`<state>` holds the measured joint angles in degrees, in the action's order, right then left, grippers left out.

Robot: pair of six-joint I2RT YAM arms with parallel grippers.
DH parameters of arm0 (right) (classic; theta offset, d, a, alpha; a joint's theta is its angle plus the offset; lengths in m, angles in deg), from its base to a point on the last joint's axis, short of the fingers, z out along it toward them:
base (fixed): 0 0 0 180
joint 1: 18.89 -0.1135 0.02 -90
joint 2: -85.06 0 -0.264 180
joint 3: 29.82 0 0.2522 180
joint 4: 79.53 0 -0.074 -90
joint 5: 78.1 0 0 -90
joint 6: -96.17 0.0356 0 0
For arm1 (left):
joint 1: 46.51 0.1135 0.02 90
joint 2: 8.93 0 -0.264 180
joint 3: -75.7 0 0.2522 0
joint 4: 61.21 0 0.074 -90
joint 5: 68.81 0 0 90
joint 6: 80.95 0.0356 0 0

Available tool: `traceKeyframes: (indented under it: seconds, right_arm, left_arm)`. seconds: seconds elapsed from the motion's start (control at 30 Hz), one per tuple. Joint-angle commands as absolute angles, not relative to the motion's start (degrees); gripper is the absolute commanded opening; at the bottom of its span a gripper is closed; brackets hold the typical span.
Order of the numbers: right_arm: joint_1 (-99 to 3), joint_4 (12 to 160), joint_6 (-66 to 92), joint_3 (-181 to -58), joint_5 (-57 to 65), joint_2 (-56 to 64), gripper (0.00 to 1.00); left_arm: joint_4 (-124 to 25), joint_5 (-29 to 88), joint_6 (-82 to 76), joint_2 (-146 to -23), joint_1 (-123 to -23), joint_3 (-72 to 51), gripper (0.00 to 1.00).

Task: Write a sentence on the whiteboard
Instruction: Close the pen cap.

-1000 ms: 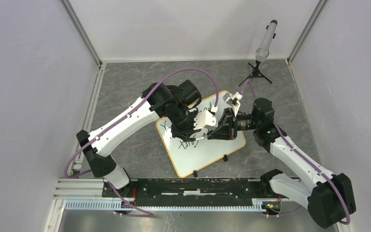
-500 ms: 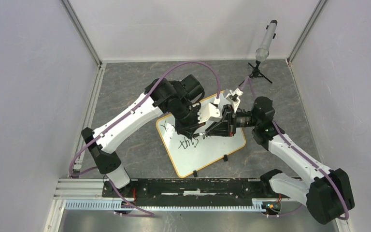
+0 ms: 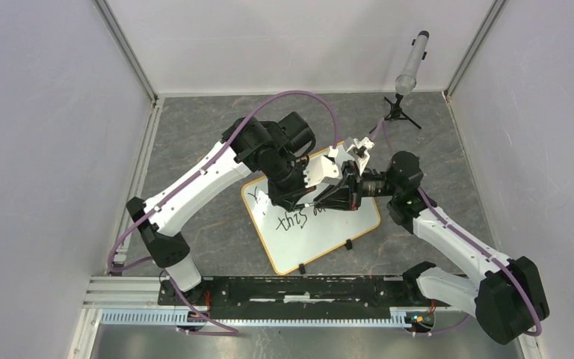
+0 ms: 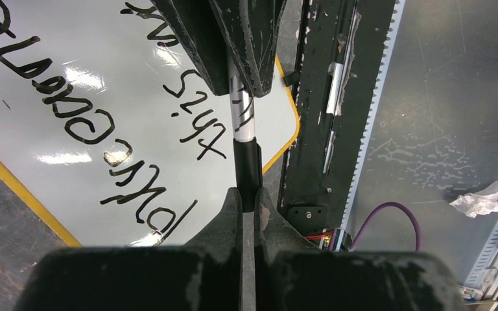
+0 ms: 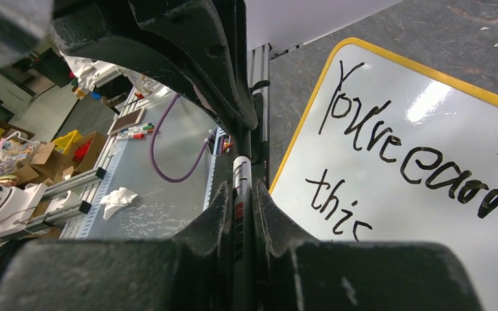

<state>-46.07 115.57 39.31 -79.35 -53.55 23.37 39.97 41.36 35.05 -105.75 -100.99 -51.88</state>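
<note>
Gripping the marker (image 4: 242, 118) from opposite ends, both arms meet well above the whiteboard (image 3: 323, 236). The left gripper (image 4: 246, 199) is clenched on the marker's black end, and the right gripper (image 5: 241, 194) is clamped around its barrel. The whiteboard lies flat at the middle of the table (image 3: 209, 224), turned diagonally, with its two clip feet (image 3: 349, 244) toward the near edge. The sentence (image 3: 293, 221) runs across the board's far half in two black lines, partly hidden under the grippers.

The whiteboard (image 3: 329, 232) lies flat at the centre of the worktop (image 3: 209, 217), skewed to its edges. The sentence (image 3: 293, 222) occupies the board's far half. Above the far half, the left fingers (image 4: 230, 214) and right fingers (image 5: 217, 220) meet on one marker (image 4: 243, 123). A tripod (image 3: 397, 116) stands at the far right.
</note>
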Motion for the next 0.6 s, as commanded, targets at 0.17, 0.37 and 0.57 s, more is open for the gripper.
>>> traceKeyframes:
  seconds: [0.17, 0.37, 0.57]
  right_arm:
    - [-46.93, 126.94, 45.83, -81.83, -52.4, 22.37, 0.0]
    - [-43.64, 128.01, 47.49, -84.4, -51.61, 22.61, 0.0]
    - [-42.09, 132.56, 51.79, -84.36, -51.37, 22.42, 0.0]
  left_arm:
    - [22.0, 51.16, 36.24, -101.35, -101.43, -50.66, 0.18]
    - [23.13, 53.85, 36.4, -96.87, -96.28, -47.52, 0.44]
    - [23.6, 53.75, 37.18, -91.1, -91.9, -43.83, 0.66]
